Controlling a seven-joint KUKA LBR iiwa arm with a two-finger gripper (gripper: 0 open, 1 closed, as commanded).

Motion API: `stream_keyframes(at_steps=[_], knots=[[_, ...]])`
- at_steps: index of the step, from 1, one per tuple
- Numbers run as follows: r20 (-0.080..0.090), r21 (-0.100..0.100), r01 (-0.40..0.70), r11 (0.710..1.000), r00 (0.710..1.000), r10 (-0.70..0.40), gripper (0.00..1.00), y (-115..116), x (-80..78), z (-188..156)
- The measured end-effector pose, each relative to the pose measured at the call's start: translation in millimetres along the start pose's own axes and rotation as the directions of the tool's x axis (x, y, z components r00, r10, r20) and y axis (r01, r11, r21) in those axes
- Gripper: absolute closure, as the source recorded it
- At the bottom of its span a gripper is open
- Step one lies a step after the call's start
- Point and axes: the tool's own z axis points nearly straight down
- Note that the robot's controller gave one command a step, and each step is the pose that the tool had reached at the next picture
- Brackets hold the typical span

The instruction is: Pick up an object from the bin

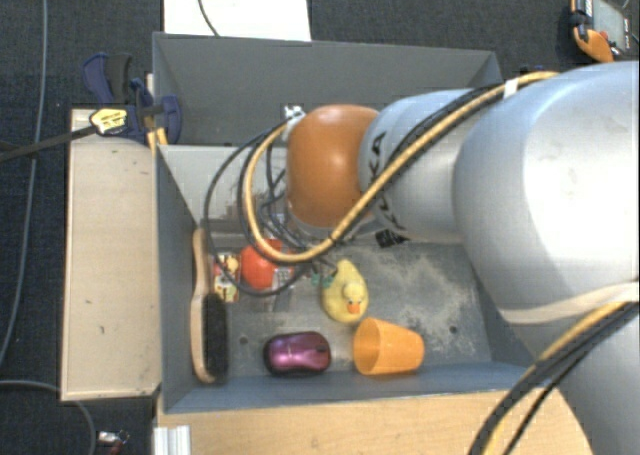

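My gripper (262,227) hangs low in the left half of the bin, mostly hidden under the arm's orange cover and cables. Right below it lies a red-orange rounded thing (256,269), partly covered by cables. A small multicoloured block (224,277) sits just left of that. A yellow rubber duck (345,293) stands a little to the right of the gripper.
A wooden brush with black bristles (208,328) lies along the bin's left wall. A shiny purple lump (297,352) and an orange cup (387,346) on its side rest near the front wall. The big silver arm covers the bin's right side.
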Motion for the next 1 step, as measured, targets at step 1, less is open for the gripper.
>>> stream_keyframes(at_steps=[1], knots=[[0.007,-0.002,-0.105,0.994,0.994,0.105,1.0,8.9,-1.8,-0.9]])
